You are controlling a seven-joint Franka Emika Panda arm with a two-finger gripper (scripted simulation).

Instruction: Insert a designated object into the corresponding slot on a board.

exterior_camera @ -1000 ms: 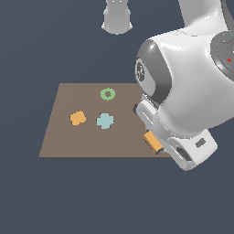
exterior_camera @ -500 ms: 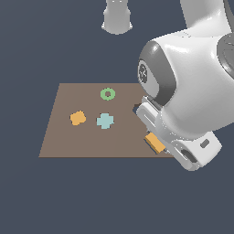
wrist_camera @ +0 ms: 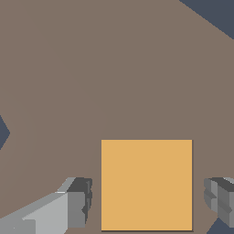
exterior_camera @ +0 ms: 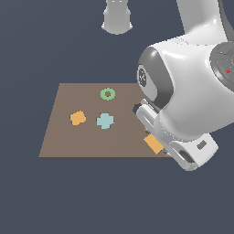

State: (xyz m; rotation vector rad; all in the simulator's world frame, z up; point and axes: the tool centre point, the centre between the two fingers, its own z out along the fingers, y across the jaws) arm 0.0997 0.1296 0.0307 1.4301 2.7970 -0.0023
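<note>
Brown board point(wrist_camera: 91, 68) under orange block point(wrist_camera: 146, 185), gripper point(wrist_camera: 148, 201) astride, apart.

End effector point(wrist_camera: 148, 201) low, fingers point(wrist_camera: 77, 203) spread wide apart.

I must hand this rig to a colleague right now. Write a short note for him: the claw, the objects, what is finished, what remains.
Claw: open, one finger on each side of the orange square block, with gaps, not gripping.
Block: sits flush in its slot in the brown board, near the edge on the exterior view's right.
Slot: between the fingers, filled by the block.
Done: block inserted in its slot and released.
Left: back the open claw away.
</note>
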